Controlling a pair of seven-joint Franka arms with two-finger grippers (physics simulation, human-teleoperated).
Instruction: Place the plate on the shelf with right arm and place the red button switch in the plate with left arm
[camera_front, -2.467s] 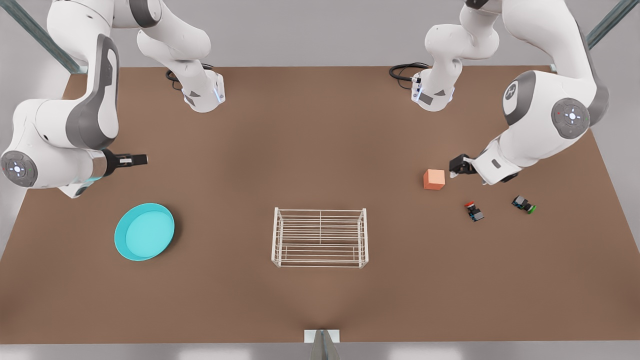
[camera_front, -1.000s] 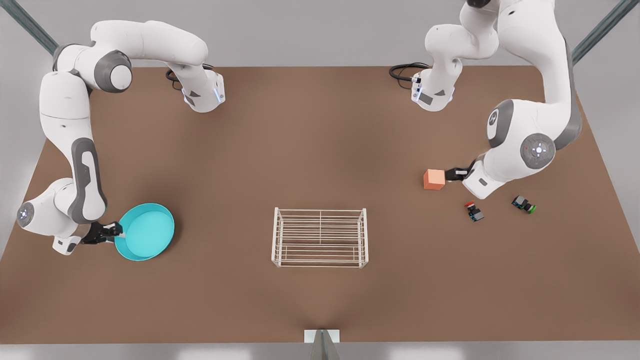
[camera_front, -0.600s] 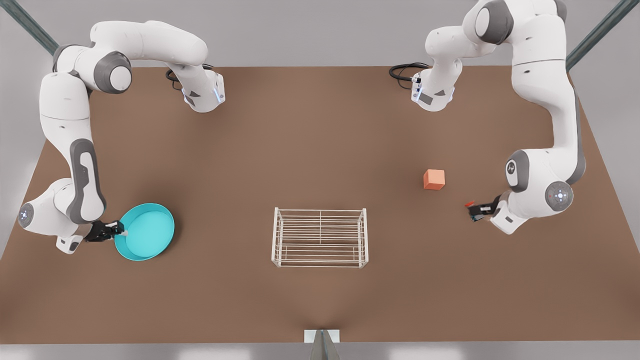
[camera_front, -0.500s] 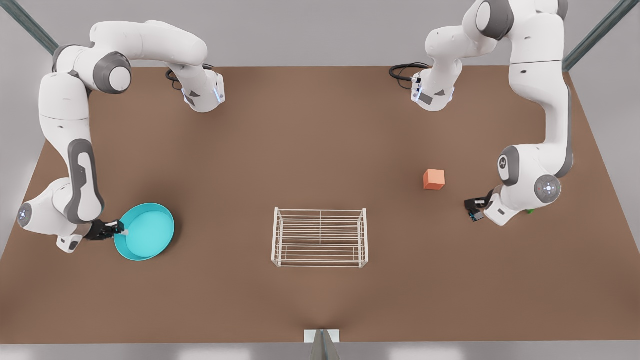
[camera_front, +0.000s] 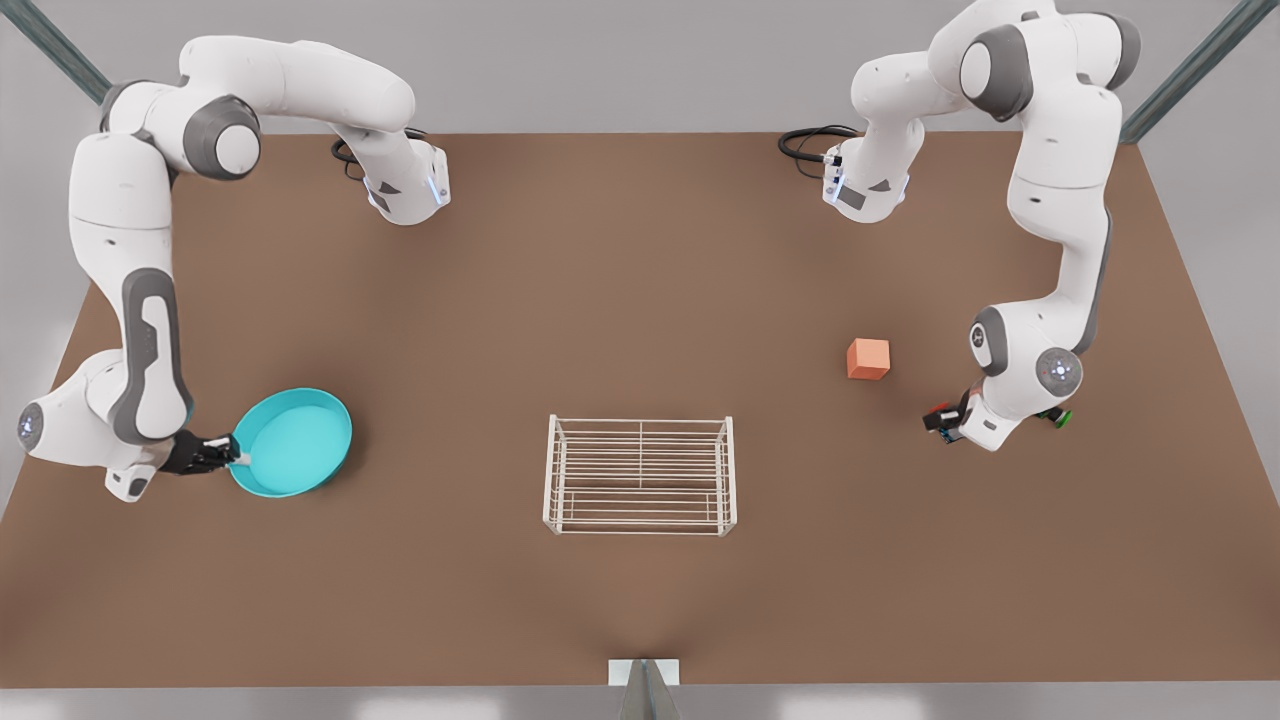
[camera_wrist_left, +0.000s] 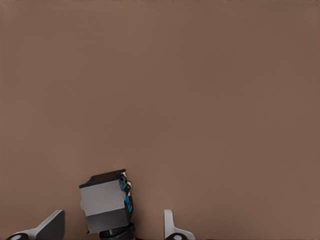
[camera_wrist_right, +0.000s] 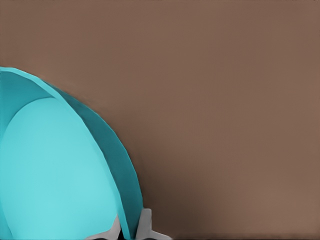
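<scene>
**Both grippers on their targets**

Right gripper (camera_front: 232, 458) pinches the plate (camera_front: 292, 442) by its rim at the front view's left — the shelf (camera_front: 640, 475) stands well apart, mid-table. Left gripper (camera_front: 945, 420) is down at the red button switch (camera_wrist_left: 106, 202); fingers (camera_wrist_left: 50, 226) spread around it — not touching.
</scene>
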